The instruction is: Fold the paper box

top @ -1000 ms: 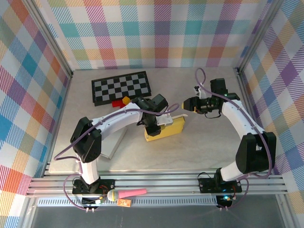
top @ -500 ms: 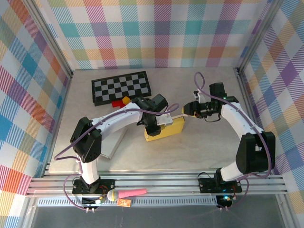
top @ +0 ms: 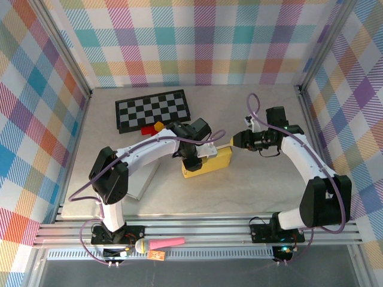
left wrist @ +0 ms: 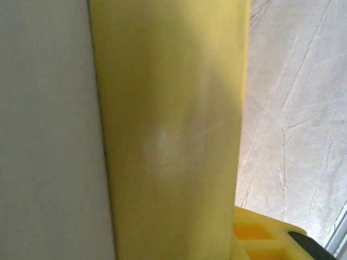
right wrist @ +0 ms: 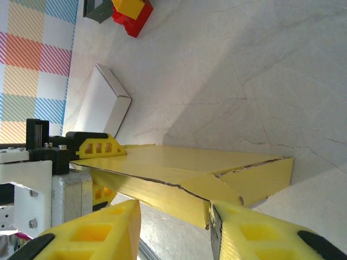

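The yellow paper box (top: 209, 162) lies partly folded at mid-table. My left gripper (top: 192, 156) is shut on its left side wall; in the right wrist view one of its yellow fingers (right wrist: 100, 146) lies on top of the panel and the other sits beneath. The left wrist view is mostly the yellow panel (left wrist: 168, 124), with one finger (left wrist: 260, 235) at the lower right. My right gripper (top: 235, 141) is at the box's right end. It is open (right wrist: 173, 233) and straddles the corner of a flap (right wrist: 217, 189). Its right finger (right wrist: 260, 233) touches the flap edge, while the left finger stands apart.
A black-and-white checkerboard (top: 153, 110) lies at the back left, with red and yellow blocks (top: 152, 127) in front of it. A flat white box (top: 143, 179) rests under the left arm. A pink microphone (top: 158, 244) lies on the front rail.
My right gripper has moved slightly toward the front at the box's end, and its jaws have narrowed around the flap corner. The left gripper and the box have stayed put.
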`<action>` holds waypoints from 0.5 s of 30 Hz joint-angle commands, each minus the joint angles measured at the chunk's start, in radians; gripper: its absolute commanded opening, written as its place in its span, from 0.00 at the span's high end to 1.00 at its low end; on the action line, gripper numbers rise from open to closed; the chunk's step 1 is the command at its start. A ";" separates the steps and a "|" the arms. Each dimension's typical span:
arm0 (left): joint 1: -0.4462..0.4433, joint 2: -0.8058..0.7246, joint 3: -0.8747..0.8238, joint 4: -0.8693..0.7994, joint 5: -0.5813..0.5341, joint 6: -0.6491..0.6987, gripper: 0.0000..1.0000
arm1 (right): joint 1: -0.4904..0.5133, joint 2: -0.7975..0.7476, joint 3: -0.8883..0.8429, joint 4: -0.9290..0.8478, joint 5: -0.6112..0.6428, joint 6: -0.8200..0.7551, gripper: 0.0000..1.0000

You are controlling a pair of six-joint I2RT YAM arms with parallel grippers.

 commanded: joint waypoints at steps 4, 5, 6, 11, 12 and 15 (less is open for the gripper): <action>0.010 0.018 0.021 -0.054 0.004 0.008 0.67 | 0.009 -0.048 -0.001 -0.022 0.055 -0.037 0.60; 0.010 0.017 0.020 -0.053 0.005 0.009 0.67 | 0.009 -0.060 0.001 -0.015 0.071 -0.035 0.59; 0.010 0.015 0.019 -0.053 0.003 0.008 0.67 | 0.009 -0.070 0.009 -0.009 0.091 -0.033 0.57; 0.009 0.015 0.019 -0.052 0.003 0.007 0.67 | 0.009 -0.015 0.053 -0.004 0.082 -0.034 0.52; 0.010 0.014 0.019 -0.052 0.002 0.007 0.67 | 0.009 0.008 0.057 -0.001 0.064 -0.033 0.52; 0.009 0.017 0.018 -0.052 0.005 0.007 0.67 | 0.009 0.058 0.057 0.009 0.008 -0.023 0.52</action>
